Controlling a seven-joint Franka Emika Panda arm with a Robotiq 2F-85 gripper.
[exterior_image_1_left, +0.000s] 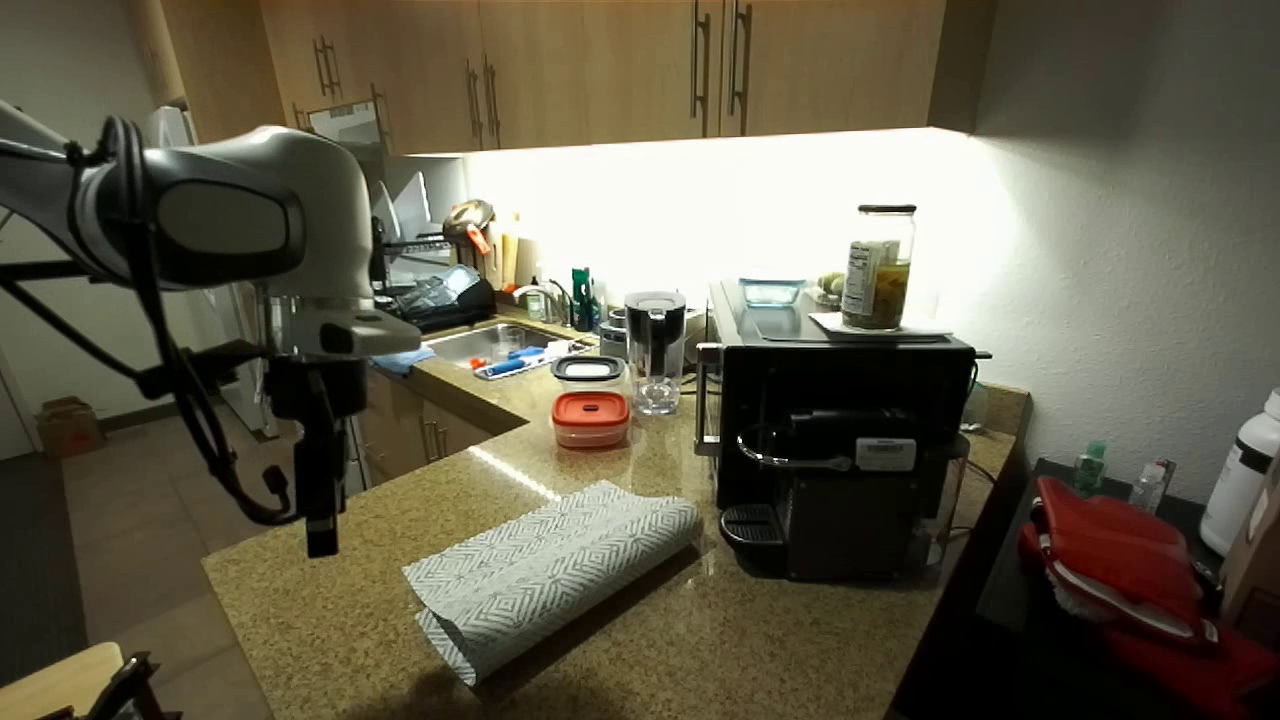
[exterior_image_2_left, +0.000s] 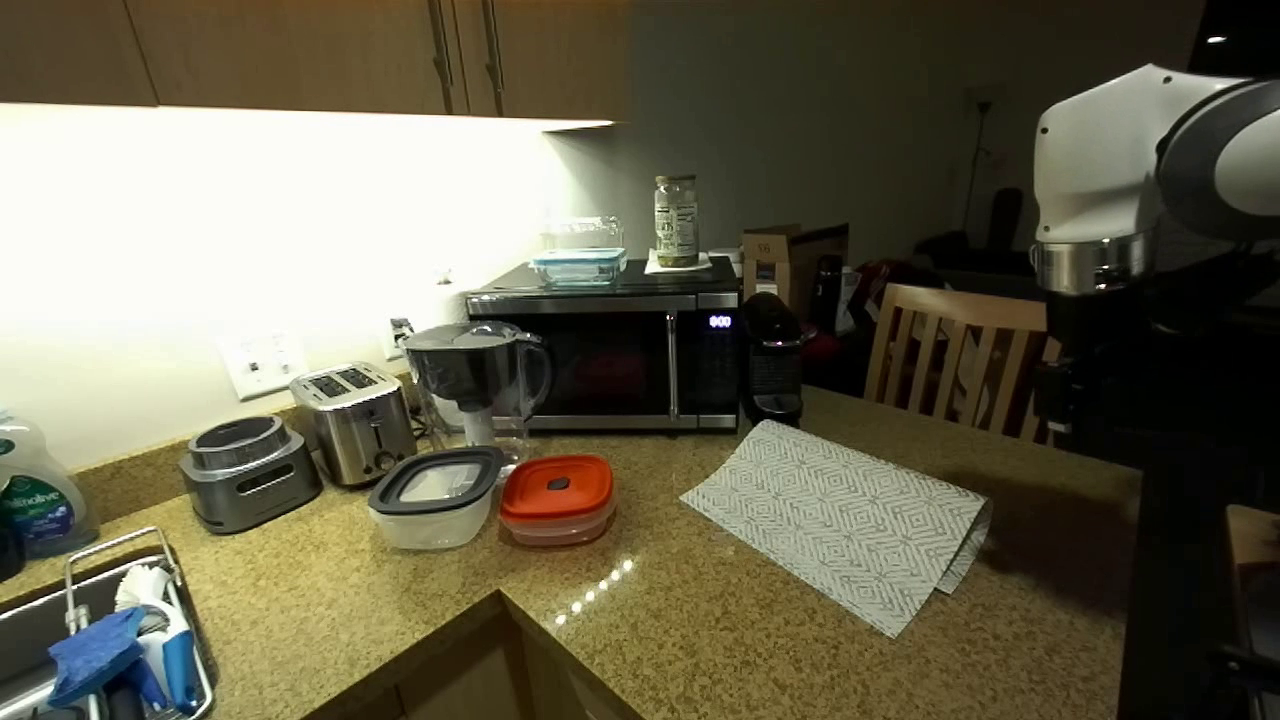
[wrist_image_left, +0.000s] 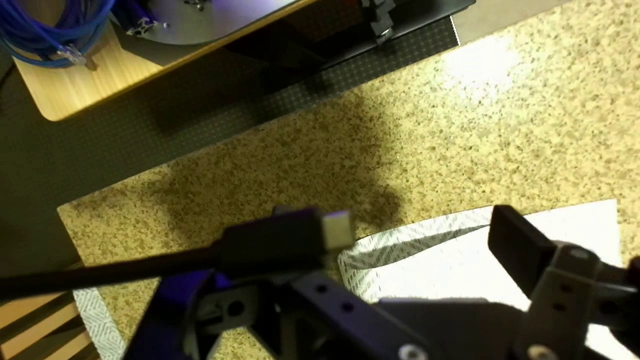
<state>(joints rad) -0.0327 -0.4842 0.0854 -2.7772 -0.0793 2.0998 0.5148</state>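
A grey-and-white patterned mat (exterior_image_1_left: 560, 575) lies on the counter, folded over on itself with a raised, curled end. It also shows in an exterior view as a slanted sheet (exterior_image_2_left: 840, 520). My gripper (exterior_image_1_left: 322, 540) hangs above the counter near the curled end, apart from the mat. In the wrist view the gripper (wrist_image_left: 407, 232) stands open, with nothing between its fingers. Beyond its right finger (wrist_image_left: 520, 250) appears the mat's pale inner face (wrist_image_left: 440, 272). A dark cable with a plug (wrist_image_left: 275, 242) crosses in front of the left finger and hides most of it.
Two lidded containers, red (exterior_image_2_left: 557, 490) and grey (exterior_image_2_left: 435, 495), stand beside a water pitcher (exterior_image_1_left: 656, 350). A coffee machine (exterior_image_1_left: 850, 510) and microwave (exterior_image_2_left: 600, 370) border the mat's far side. A glass jar (exterior_image_1_left: 880, 270) tops the microwave. The counter edge (wrist_image_left: 215, 145) runs close by.
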